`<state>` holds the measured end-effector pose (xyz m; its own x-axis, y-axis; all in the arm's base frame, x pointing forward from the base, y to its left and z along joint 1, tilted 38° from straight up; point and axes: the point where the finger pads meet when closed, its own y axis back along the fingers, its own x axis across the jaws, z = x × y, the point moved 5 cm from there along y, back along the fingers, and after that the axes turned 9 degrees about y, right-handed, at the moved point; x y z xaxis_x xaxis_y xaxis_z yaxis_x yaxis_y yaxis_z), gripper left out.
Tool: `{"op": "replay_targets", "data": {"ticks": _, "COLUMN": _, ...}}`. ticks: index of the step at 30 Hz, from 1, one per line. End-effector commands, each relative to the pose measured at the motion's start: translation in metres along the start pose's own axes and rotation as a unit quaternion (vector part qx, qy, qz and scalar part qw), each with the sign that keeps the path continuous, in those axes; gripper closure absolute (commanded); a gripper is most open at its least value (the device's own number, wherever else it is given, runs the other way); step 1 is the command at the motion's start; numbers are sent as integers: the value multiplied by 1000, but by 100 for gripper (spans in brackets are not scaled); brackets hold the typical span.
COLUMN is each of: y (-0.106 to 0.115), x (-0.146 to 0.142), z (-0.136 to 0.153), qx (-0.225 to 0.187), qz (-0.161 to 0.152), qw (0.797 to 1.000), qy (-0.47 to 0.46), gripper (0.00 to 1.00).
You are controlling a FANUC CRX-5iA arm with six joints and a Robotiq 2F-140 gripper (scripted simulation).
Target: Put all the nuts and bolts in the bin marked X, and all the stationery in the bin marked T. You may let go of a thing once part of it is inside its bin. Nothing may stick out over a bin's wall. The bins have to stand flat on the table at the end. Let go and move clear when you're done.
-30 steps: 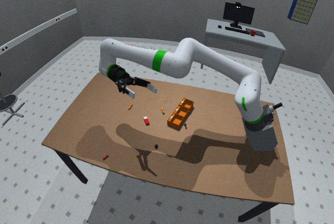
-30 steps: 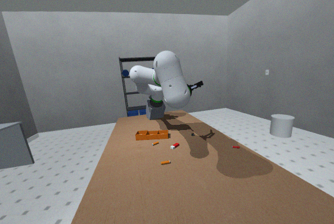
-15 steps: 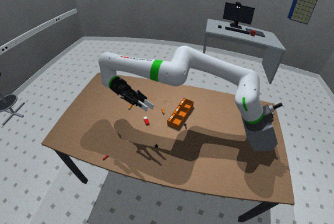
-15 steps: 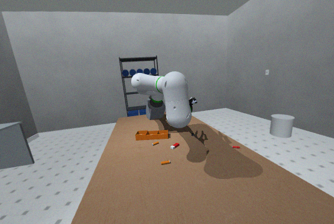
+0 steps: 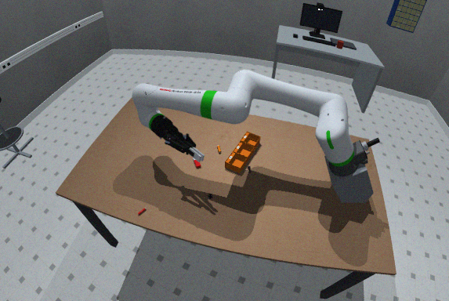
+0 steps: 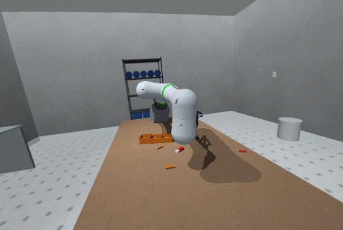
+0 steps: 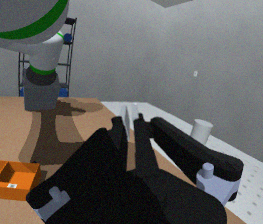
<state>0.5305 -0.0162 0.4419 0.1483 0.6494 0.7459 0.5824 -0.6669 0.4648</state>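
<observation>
Fingers partly open, nothing between them. Red lettering on the white arm (image 5: 179, 91) unreadable. White labels on the orange bin (image 5: 243, 152) too small to read.

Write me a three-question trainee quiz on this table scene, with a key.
1. Fill in: the bin tray is coloured ____.
2. The red and white eraser lies: A) in the tray, B) on the table, C) on the floor.
3. True or false: the gripper is partly open with nothing between its fingers.
Key: 1 orange; 2 B; 3 true.
</observation>
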Motion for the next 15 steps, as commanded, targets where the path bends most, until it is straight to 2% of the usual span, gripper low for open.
{"op": "replay_targets", "data": {"ticks": 1, "y": -6, "x": 19, "z": -5, "qx": -12, "qz": 6, "qw": 999, "qy": 35, "gripper": 85}}
{"op": "replay_targets", "data": {"ticks": 4, "y": -13, "x": 34, "z": -6, "qx": -23, "qz": 10, "qw": 998, "qy": 59, "gripper": 85}}
{"op": "replay_targets", "data": {"ticks": 6, "y": -13, "x": 34, "z": -6, "qx": -23, "qz": 10, "qw": 998, "qy": 59, "gripper": 85}}
{"op": "replay_targets", "data": {"ticks": 15, "y": -39, "x": 75, "z": -10, "qx": -61, "qz": 11, "qw": 989, "qy": 137, "gripper": 85}}
